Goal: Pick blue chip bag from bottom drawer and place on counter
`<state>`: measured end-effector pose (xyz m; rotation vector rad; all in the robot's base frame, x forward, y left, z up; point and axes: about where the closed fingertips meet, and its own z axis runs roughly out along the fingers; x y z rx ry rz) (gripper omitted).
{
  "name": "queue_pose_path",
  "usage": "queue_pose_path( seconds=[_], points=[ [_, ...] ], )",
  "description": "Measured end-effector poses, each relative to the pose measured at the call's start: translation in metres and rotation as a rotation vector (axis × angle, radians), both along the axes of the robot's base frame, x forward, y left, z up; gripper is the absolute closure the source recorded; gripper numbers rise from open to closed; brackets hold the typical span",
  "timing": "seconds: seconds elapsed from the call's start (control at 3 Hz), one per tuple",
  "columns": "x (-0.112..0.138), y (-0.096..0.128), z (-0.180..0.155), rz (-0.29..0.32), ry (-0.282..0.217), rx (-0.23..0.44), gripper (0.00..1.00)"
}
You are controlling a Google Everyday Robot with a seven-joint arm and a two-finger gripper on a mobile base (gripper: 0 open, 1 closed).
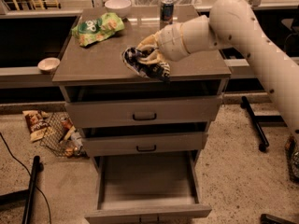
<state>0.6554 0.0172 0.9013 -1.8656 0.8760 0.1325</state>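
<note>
The blue chip bag [145, 65] is a crumpled dark blue foil bag with white print. My gripper [148, 52] is shut on it and holds it over the front middle of the counter [93, 62], the bag's lower edge at or just above the surface. The white arm reaches in from the upper right. The bottom drawer [147, 190] stands pulled open below, and its inside shows nothing.
A light green bag [97, 28], a white bowl [117, 6] and a dark can [166, 10] stand on the back of the counter. A small bowl [48, 64] sits on the ledge at left. A brown snack bag [35, 123] and wire basket [63, 134] lie on the floor at left.
</note>
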Motion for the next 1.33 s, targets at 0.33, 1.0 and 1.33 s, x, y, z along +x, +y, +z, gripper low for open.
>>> queue_pose_path(
  seconds=[0.33, 1.0, 1.33],
  points=[
    [0.026, 0.003, 0.013, -0.01, -0.054, -0.015, 1.0],
    [0.062, -0.007, 0.014, -0.126, -0.073, -0.019, 1.0],
    [0.077, -0.013, 0.004, -0.175, -0.047, -0.01, 1.0]
  ],
)
